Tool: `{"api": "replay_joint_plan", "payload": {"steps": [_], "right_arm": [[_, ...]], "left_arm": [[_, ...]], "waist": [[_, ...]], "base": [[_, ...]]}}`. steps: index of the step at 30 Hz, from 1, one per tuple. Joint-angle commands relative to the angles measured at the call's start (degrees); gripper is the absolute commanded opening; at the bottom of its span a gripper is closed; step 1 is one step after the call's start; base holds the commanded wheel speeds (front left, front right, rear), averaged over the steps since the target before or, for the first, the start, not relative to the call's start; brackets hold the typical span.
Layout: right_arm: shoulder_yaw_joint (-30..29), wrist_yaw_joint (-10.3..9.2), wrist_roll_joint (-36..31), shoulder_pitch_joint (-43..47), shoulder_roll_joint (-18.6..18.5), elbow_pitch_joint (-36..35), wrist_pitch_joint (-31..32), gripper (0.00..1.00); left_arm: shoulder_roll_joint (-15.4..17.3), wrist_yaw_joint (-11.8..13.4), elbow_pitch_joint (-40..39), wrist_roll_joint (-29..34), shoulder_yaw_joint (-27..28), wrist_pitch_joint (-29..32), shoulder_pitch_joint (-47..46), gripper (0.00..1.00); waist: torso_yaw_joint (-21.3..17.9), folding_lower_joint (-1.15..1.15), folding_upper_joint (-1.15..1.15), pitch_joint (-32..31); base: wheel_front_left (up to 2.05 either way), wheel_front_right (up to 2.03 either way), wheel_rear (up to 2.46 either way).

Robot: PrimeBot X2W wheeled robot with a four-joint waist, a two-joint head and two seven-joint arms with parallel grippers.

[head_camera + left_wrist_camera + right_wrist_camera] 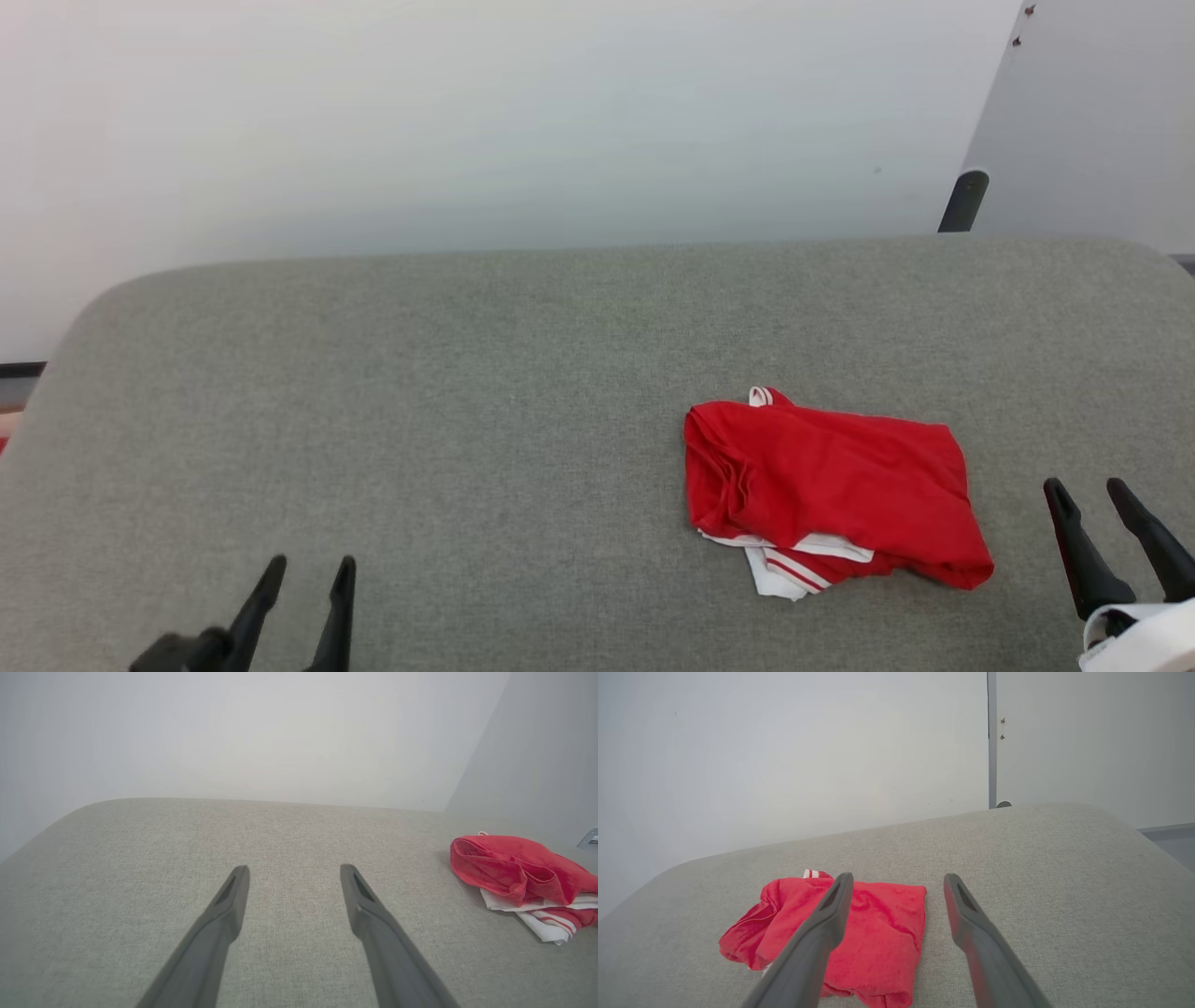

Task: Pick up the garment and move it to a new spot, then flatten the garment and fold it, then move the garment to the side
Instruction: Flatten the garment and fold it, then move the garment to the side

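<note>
**Surface and room.** A grey-green fabric pad [467, 420] takes up the near and middle ground. It is evenly woven and its far corners are rounded. Behind it stands a plain pale wall [467, 121]. At far right is a grey panel [1102, 112] with small screws near its edge. A dark post [963, 201] stands at its foot, just past the pad's rear edge.

**Garment.** The garment [831, 485] lies on the right half of the pad, toward the front, folded into a compact, roughly rectangular bundle. Red cloth is uppermost. White cloth with red-white striped trim pokes out at the near edge, and a small striped tab shows at the far edge.

**Obscured.**
- The red top fold covers the garment's lower layers.
- In the left wrist view the frame edge cuts off the garment's right part.
- In the right wrist view one finger of the right gripper [898, 877] crosses the garment.
- In the head view the bottom edge cuts off the base of the left gripper [313, 562] and the right arm's pale wrist [1144, 639].

**Arms.**
- The left gripper is at near left over bare pad, well apart from the garment. Its fingers point away, with the jaws parted and empty.
- The right gripper is at near right, near the garment's right edge but not touching it. Its fingers are spread and hold nothing.
</note>
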Motion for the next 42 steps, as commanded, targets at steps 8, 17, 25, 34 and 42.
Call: {"api": "replay_joint_plan", "payload": {"steps": [8, 17, 25, 34, 42], "right_arm": [[-4.74, -0.01, -2.72, 5.7, 1.52, -5.29, 1.24, 1.0], [-8.92, -0.01, -5.92, 10.14, 3.74, -10.54, 2.05, 1.0], [-10.67, -0.01, -7.33, 11.87, 5.95, -13.38, 3.57, 1.0], [-11.15, -0.01, -6.7, 11.25, 7.4, -14.11, 4.95, 1.0], [-8.68, -0.01, -6.76, 4.26, 7.27, -10.51, 12.21, 1.0]], "left_arm": [[-0.77, -0.11, -5.77, 1.35, 2.08, 0.05, 5.86, 1.0], [-1.4, -0.11, -8.35, 1.99, 3.8, 0.05, 7.7, 1.0], [-1.6, -0.11, -8.46, 1.99, 3.98, 0.05, 7.74, 1.0], [-1.92, -0.11, -8.13, 0.7, 3.33, 0.05, 7.22, 1.0], [-2.6, -0.11, -6.66, -1.14, 0.99, 0.05, 4.11, 1.0]], "waist": [[0.58, 0.0, 0.0, -1.36], [1.12, 0.0, 0.0, -1.37], [1.26, 0.0, 0.0, -1.24], [1.34, 0.0, 0.0, -1.11], [2.71, 0.0, 0.0, 1.11]], "base": [[0.0, 0.0, 0.0], [0.0, 0.0, 0.0], [0.0, 0.0, 0.0], [0.0, 0.0, 0.0], [0.0, 0.0, 0.0]]}}
